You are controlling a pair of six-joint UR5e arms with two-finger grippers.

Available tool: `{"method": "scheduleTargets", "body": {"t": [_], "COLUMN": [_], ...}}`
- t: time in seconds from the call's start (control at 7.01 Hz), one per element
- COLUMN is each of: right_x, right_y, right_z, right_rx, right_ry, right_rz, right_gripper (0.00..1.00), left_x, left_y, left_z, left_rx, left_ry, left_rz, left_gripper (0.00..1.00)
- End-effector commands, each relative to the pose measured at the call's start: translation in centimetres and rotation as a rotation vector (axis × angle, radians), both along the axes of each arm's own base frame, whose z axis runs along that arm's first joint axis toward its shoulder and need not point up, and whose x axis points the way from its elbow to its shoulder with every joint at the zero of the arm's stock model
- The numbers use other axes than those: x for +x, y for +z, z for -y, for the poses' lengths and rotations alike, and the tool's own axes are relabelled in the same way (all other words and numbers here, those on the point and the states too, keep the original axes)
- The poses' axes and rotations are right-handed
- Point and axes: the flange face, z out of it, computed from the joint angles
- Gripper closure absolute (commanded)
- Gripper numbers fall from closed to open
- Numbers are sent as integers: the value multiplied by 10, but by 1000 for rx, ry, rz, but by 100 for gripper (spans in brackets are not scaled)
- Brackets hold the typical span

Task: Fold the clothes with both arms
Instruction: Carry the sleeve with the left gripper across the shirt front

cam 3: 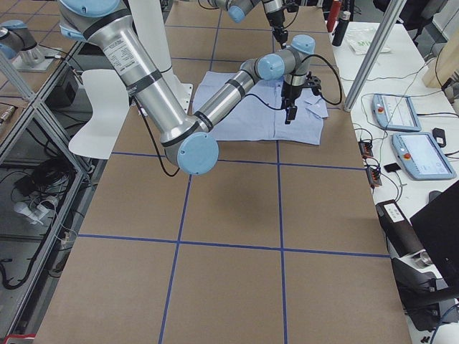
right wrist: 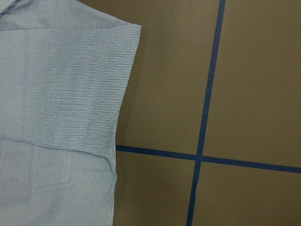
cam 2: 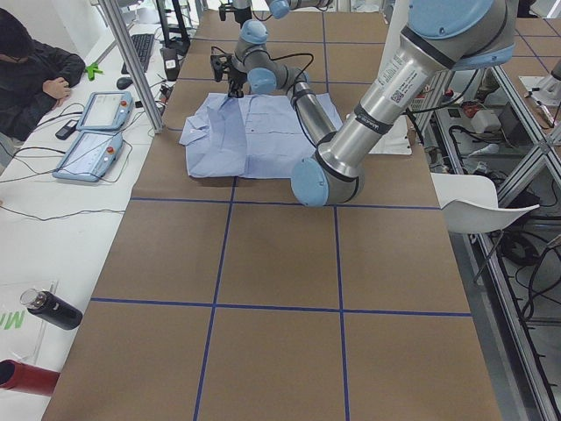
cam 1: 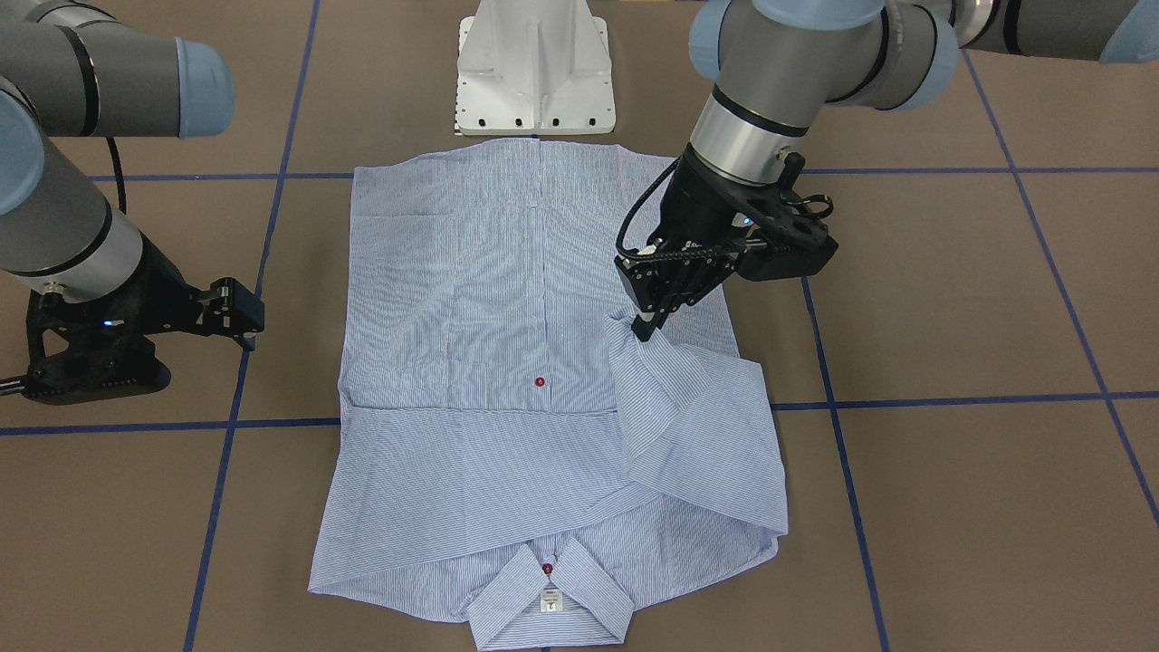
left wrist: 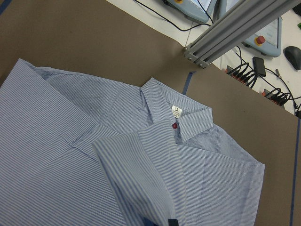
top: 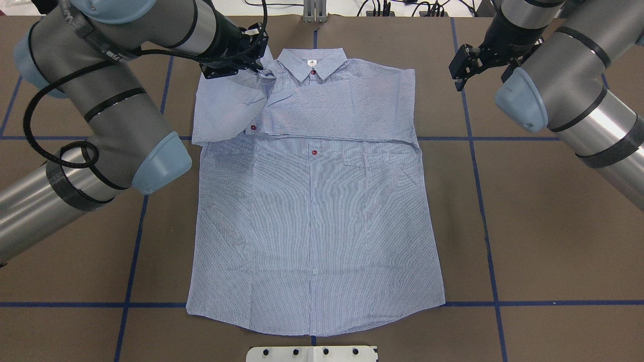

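Note:
The striped shirt (top: 312, 211) lies flat, front up, on the brown table, with its collar (top: 313, 63) on the far side from the robot's base. One sleeve (top: 352, 110) lies folded across the chest. My left gripper (cam 1: 647, 328) is shut on the cuff of the other sleeve (cam 1: 670, 380) and holds it raised over the shirt's body near the collar. The left wrist view shows that lifted sleeve (left wrist: 141, 179) in front of the collar (left wrist: 181, 120). My right gripper (cam 1: 246, 324) looks open and empty, and hovers beside the shirt's edge (right wrist: 61, 84) over bare table.
The white pedestal base (cam 1: 536, 72) stands at the shirt's hem end. Blue tape lines (right wrist: 207, 94) grid the table. An operator (cam 2: 31, 74) sits at a side bench with control pendants (cam 2: 92, 132). An aluminium post (left wrist: 235, 28) stands beyond the collar end.

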Motion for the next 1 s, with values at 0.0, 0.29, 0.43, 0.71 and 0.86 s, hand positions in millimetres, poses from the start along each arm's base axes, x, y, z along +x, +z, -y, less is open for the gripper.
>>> {"method": "scheduleTargets", "body": {"t": [0.0,0.29,0.43,0.71,0.86], "right_x": [1,1,0,0,0], "right_y": [5,10,11,12,13], "right_z": [0,-1,-1,0,-1], "right_rx": [-6,-11,-12,-13,-15], "right_ry": [1,0,0,2,2], "right_rz": [-4,-11,-11,-11,-12], "right_gripper": [0,0,0,0,0], "left_x": [23,67,102,163,172], "left_y": [-13,6,11,-12,-17], "left_z": [-15,-20,-25,-45,-53], "left_rx": [-24,-46,-17,46,80], "left_ry": [17,-22,-87,-113,-110], "left_rz": [-27,24,77,124,125], "left_gripper": [100,100,100,100,100]}}
